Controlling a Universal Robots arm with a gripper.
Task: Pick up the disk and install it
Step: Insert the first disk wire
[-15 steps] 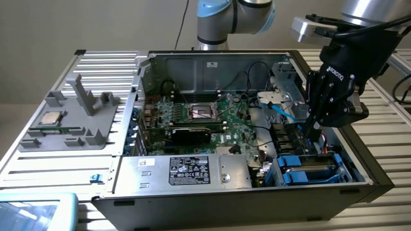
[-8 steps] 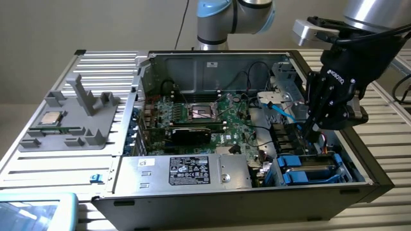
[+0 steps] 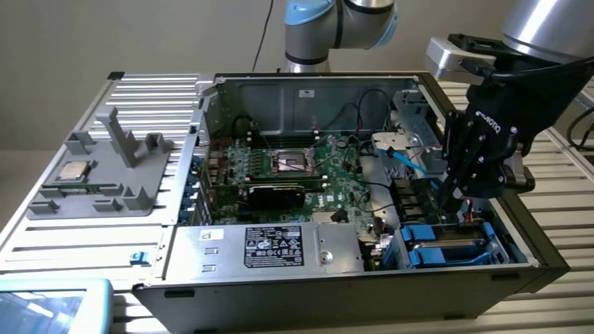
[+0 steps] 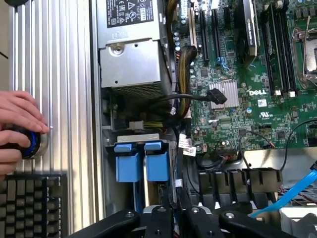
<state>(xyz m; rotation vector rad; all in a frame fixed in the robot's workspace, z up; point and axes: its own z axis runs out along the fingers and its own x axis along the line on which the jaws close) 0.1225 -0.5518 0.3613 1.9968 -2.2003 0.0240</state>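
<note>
Disk (image 3: 447,245) in its blue bracket sits down in the drive bay at the near corner of the computer case (image 3: 278,296), beside the gripper (image 3: 452,206), whose narrow-set black fingers (image 4: 163,218) reach down just behind it, with the motherboard (image 3: 302,170) beyond.

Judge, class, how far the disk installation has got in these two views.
Looks still under way, though blue-bracketed drives already sit in the bay at the computer case corner. In hand: the end effector reaches down into that bay, beside the blue brackets. Whether it grips the disk, or the disk is fully seated, cannot be told. A person's hand rests on a knob.
</note>
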